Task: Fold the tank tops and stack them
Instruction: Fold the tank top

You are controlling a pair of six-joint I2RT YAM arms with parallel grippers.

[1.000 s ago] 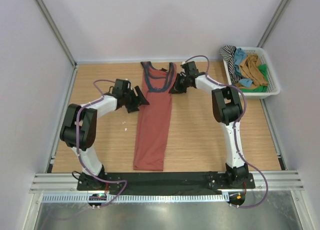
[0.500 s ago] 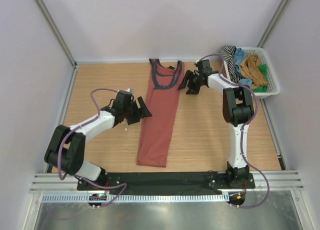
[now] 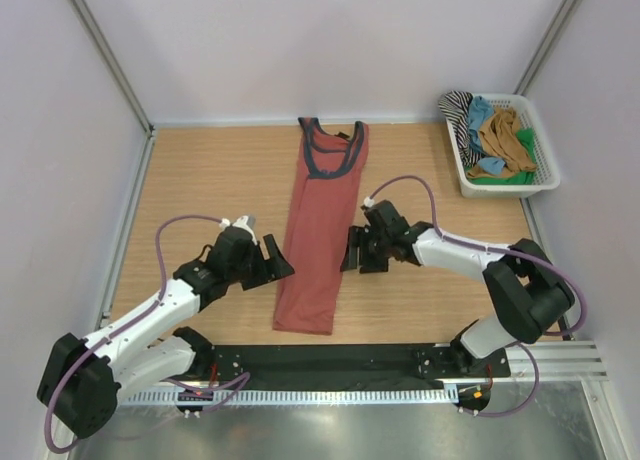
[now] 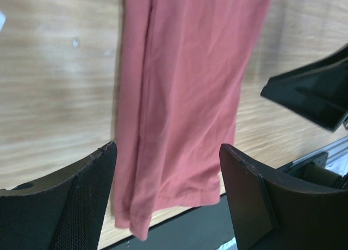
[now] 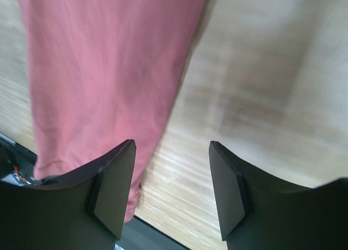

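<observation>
A rust-red tank top (image 3: 320, 220) with navy trim lies as a long narrow strip down the middle of the wooden table, neck end at the back. My left gripper (image 3: 277, 263) hovers open just left of its lower part; in the left wrist view the hem end of the tank top (image 4: 179, 98) lies between and below the left gripper (image 4: 168, 176). On the strip's right edge my right gripper (image 3: 350, 250) is also open. The right wrist view has the red cloth (image 5: 103, 70) under the left finger (image 5: 114, 190) and bare wood between the fingers of the right gripper (image 5: 171, 187). Neither holds anything.
A white basket (image 3: 505, 189) at the back right holds more tank tops: striped (image 3: 458, 110), blue (image 3: 480, 110), ochre-brown (image 3: 505, 135) and green (image 3: 515, 177). A black base strip (image 3: 330, 360) runs along the near edge just past the hem. Walls close the table in on three sides.
The right gripper let go of the neck end and opened, after the neck end had shifted right. Both grippers then moved toward the near edge, to either side of the strip's lower half.
</observation>
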